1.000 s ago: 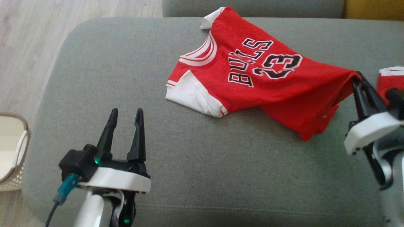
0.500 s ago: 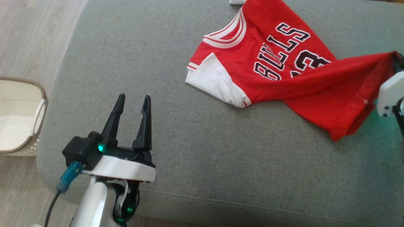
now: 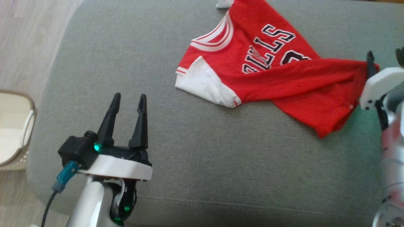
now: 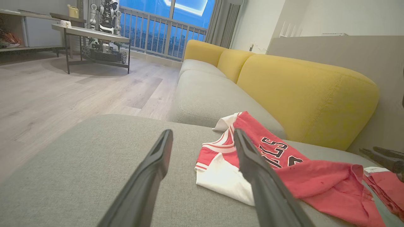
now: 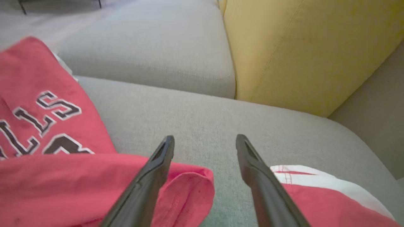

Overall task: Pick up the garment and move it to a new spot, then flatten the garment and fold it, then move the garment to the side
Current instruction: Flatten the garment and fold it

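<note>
The garment is a red jersey with white sleeves and dark lettering, lying on the grey sofa cushion. Its lower part is folded up over the number. My right gripper stands open at the folded hem's right end; in the right wrist view the right gripper has the garment's folded corner and cushion between its fingers, and the garment lies under and beside its left finger. My left gripper hovers open over the cushion, left of the jersey. In the left wrist view the left gripper points toward the garment.
A second red-and-white cloth piece lies just right of my right gripper. The yellow backrest rises behind the cushion. A pale woven basket stands on the wooden floor at the left. A low table stands far off.
My right gripper has opened and let go of the garment's hem, which now lies folded over the jersey. The camera has shifted. My left gripper stays open and still.
</note>
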`<state>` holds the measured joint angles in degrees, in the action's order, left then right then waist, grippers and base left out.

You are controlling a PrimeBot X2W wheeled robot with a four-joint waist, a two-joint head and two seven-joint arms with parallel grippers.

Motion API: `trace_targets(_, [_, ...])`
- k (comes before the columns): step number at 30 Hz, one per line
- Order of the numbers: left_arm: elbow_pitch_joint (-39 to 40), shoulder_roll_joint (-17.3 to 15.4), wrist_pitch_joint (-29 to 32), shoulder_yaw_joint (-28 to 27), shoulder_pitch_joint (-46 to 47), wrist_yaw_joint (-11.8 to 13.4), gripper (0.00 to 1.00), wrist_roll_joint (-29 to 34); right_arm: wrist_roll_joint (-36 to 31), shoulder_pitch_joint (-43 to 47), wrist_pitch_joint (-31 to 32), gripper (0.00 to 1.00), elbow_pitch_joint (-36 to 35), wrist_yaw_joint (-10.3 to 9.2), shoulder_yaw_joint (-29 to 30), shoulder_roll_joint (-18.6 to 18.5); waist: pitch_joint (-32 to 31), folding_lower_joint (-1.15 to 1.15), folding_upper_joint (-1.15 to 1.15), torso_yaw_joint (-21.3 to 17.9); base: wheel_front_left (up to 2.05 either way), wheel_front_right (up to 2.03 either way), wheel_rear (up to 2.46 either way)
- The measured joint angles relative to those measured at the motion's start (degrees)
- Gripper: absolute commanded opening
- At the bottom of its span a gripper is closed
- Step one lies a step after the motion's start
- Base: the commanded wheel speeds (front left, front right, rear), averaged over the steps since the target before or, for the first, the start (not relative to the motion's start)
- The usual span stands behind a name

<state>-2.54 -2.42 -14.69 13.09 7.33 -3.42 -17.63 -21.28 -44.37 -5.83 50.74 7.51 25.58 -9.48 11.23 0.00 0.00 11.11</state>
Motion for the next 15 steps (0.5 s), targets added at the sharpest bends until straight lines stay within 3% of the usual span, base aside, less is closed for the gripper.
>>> trace_targets(8, [0.66, 0.00, 0.00, -2.16, -1.43, 0.92, 1.00, 0.42, 9.82, 3.99, -6.05, 1.00, -9.65, 0.00, -6.34, 5.48, -3.04, 0.00, 0.00, -4.91, 0.00, 0.00, 0.00])
trace_targets(15, [1.51, -0.01, 0.00, -2.80, -2.46, 1.38, 1.00, 0.42, 24.62, 21.07, -6.36, 1.00, -26.40, 0.00, -16.84, 5.91, -4.57, -0.01, 0.00, -9.06, 0.00, 0.00, 0.00])
